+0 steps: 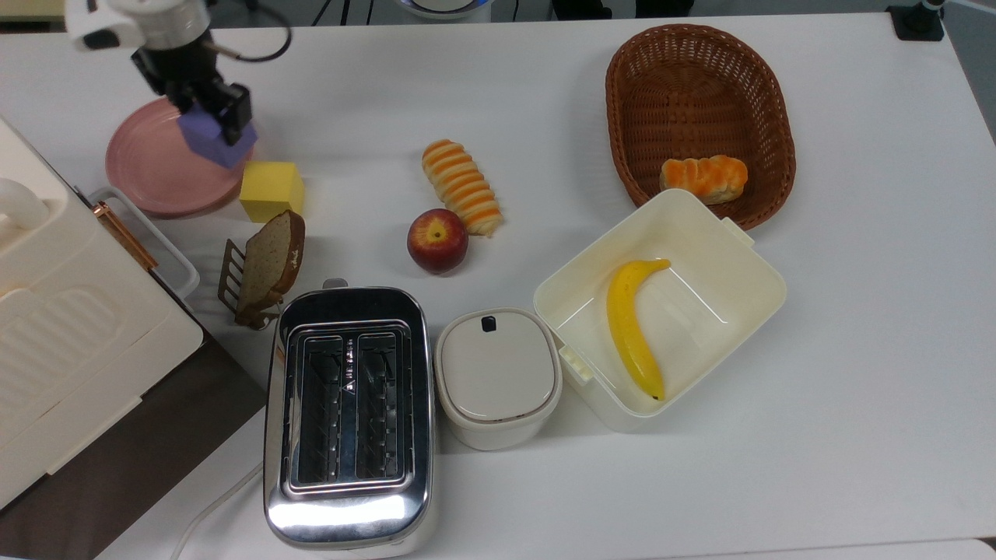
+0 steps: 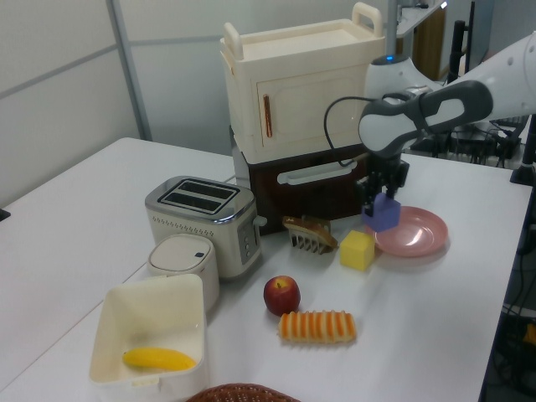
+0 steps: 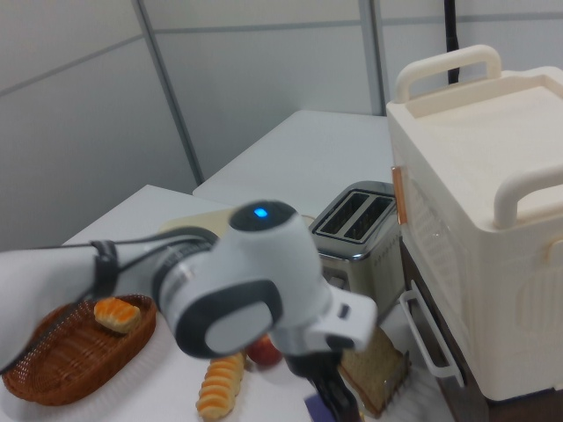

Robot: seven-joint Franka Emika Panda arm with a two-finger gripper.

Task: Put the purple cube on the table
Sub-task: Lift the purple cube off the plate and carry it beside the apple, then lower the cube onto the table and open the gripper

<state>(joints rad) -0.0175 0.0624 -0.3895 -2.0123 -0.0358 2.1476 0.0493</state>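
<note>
In the upper left of the top view, I had the hand clamped on the purple cube, which hung above the right edge of the pink plate, clear of the table, near the yellow cube.

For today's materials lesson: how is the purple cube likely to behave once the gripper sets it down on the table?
The purple cube has flat faces and square edges, so it should probably sit still rather than roll. Its matte surface suggests a non-slippery hold in the gripper. It hangs level from a pinch near its top, so it is likely light.
</note>
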